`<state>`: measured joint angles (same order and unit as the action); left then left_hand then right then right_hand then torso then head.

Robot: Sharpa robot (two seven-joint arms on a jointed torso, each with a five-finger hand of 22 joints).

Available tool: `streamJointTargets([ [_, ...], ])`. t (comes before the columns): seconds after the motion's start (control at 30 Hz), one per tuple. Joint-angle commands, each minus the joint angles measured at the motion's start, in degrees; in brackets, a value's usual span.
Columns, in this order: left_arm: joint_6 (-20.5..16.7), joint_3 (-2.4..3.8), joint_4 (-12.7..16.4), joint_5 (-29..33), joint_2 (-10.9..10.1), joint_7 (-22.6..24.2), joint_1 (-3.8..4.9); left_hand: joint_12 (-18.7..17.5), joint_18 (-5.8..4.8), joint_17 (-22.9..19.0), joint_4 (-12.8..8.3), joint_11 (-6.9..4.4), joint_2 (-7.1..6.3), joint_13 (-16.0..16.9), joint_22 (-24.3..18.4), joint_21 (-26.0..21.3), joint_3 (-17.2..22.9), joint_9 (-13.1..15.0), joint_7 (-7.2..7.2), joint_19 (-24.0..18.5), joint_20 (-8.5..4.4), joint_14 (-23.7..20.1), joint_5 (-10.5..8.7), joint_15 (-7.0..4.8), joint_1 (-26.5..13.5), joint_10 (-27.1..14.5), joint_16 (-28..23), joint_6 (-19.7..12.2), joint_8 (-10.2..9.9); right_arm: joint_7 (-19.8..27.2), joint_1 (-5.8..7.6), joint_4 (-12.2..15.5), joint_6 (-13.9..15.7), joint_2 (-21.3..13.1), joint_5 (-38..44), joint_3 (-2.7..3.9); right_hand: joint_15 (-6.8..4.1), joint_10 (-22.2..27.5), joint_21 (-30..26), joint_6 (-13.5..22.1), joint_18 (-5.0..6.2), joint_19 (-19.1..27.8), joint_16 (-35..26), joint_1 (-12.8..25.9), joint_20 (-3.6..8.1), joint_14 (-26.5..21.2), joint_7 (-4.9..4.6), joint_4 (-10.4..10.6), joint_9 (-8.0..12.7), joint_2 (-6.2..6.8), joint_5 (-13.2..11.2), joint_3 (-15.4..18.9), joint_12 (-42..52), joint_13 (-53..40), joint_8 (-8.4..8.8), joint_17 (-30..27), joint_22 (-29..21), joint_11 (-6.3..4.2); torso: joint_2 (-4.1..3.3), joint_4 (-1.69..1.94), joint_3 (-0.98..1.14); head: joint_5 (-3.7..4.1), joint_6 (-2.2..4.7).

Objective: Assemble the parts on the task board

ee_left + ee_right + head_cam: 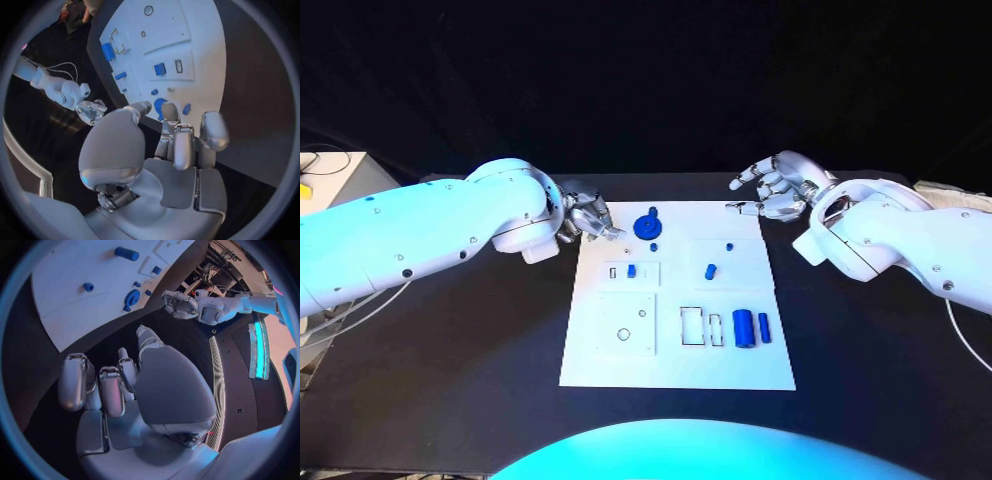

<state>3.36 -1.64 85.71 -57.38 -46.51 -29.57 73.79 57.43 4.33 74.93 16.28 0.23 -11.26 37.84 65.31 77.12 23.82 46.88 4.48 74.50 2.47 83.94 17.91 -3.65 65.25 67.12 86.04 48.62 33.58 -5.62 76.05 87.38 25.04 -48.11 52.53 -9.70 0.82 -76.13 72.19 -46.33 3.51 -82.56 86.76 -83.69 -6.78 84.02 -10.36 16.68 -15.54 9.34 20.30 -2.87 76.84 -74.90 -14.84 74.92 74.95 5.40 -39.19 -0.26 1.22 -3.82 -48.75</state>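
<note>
The white task board (pixel 610 365) lies in the middle of the black table. A round blue part (pixel 648 224) sits near its far edge, two small blue parts (pixel 632 270) (pixel 711 270) stand mid-board, and two blue cylinders (pixel 751 328) lie side by side at the right. My left hand (pixel 586 216) hovers at the board's far left corner, fingers loosely bent, holding nothing; in the left wrist view its fingertips (pixel 182 135) are just short of the round blue part (pixel 160 106). My right hand (pixel 773 190) hangs off the far right corner, fingers apart and empty.
Rectangular cut-outs (pixel 694 325) and a square plate with holes (pixel 627 322) mark the board's near half. A pale box (pixel 329 180) stands at the table's far left, with cables by it. Bare black table (pixel 444 380) flanks the board on both sides.
</note>
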Motion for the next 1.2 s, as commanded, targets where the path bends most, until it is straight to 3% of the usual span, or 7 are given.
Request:
streamJointTargets([
  [0.03, 5.28, 0.12, -2.64, 5.28, 1.06, 0.85, 1.20, -0.21, 1.17, 7.12, 0.12, 0.19, -0.45, -0.30, -0.14, -0.24, 0.05, -0.45, 0.29, -0.20, 0.27, 3.50, 0.07, 0.58, 0.41, -0.50, -0.21, -0.43, -0.59, 1.00, -0.04, -0.03, -0.15, 0.04, -0.01, 0.00, 0.13, 0.24, -0.39, 0.35, 0.59, 0.27, -0.29, 0.60, 0.08, 3.74, 0.04, 0.02, 0.06, -0.04, 0.19, -0.28, -0.19, -1.67, -0.18, 7.95, 2.49, 0.02, -0.08, -0.01, 0.04, -0.26, 0.50],
  [0.23, 7.18, 0.19, -8.85, 3.37, 4.28, 0.94, 2.24, 0.00, 1.14, 7.24, 0.36, 0.50, -0.50, -0.09, 0.01, -0.20, -0.28, -0.91, 0.60, -0.07, 0.53, 3.53, -0.04, 0.86, -0.28, -0.53, -0.14, -0.46, -1.10, 1.02, -0.04, -0.02, -0.13, 0.05, -0.05, 0.01, 0.13, 0.24, -0.39, 0.36, 0.59, 0.27, -0.31, 0.59, 0.08, 3.73, 0.05, -0.01, 0.07, -0.10, 0.21, -0.34, -0.19, -1.66, -0.20, 7.92, 2.49, 0.02, -0.15, -0.07, -0.04, -0.32, 0.90],
  [0.6, 11.07, 0.06, -18.43, -0.04, 10.09, 0.80, 2.52, 0.12, 1.12, 7.49, 0.42, 0.75, -0.50, -0.11, 0.16, -0.15, -0.88, -1.39, 0.85, 0.06, 0.80, 3.62, -0.12, 1.10, -1.38, -0.70, 0.01, -0.47, -1.61, 0.97, -0.04, 0.20, -0.07, -0.09, -0.06, 0.01, 0.13, 0.24, -0.39, 0.36, 0.59, 0.27, -0.31, 0.59, 0.08, 3.73, 0.05, -0.01, 0.07, -0.10, 0.21, -0.34, -0.19, -1.66, -0.20, 7.92, 2.49, 0.02, -0.42, -0.22, -0.12, -0.05, 1.10],
  [0.9, 11.92, -0.32, -22.37, -2.30, 12.23, 0.74, 2.50, -0.17, 1.17, 7.33, 0.42, 0.89, -0.53, -0.63, -0.06, -0.30, -1.34, -1.62, 0.99, -0.10, 0.95, 3.54, -0.16, 1.24, -2.03, -1.17, -0.07, -0.54, -1.87, 0.86, 0.00, 0.47, 0.06, -0.51, -0.03, 0.02, 0.13, 0.24, -0.39, 0.36, 0.59, 0.27, -0.31, 0.59, 0.08, 3.73, 0.05, -0.01, 0.07, -0.10, 0.21, -0.34, -0.19, -1.66, -0.20, 7.92, 2.49, 0.02, -0.87, -0.35, -0.30, -0.29, 1.28],
  [1.2, 13.61, -0.57, -23.84, -2.69, 12.95, 0.62, 2.48, -0.01, 1.12, 7.56, 0.42, 0.91, -0.46, -0.42, 0.18, -0.18, -1.46, -1.65, 0.99, 0.05, 0.99, 3.62, -0.16, 1.27, -2.21, -1.12, 0.06, -0.44, -1.87, 0.82, 0.02, 0.56, 0.09, -0.68, 0.03, 0.02, 0.12, 0.18, -0.31, 0.37, 0.56, 0.20, -0.26, 0.58, 0.09, 3.76, 0.06, -0.07, 0.11, -0.19, 0.30, -0.51, -0.13, -1.67, -0.27, 8.03, 2.56, 0.01, -0.88, -0.34, -0.38, -0.30, 1.07],
])
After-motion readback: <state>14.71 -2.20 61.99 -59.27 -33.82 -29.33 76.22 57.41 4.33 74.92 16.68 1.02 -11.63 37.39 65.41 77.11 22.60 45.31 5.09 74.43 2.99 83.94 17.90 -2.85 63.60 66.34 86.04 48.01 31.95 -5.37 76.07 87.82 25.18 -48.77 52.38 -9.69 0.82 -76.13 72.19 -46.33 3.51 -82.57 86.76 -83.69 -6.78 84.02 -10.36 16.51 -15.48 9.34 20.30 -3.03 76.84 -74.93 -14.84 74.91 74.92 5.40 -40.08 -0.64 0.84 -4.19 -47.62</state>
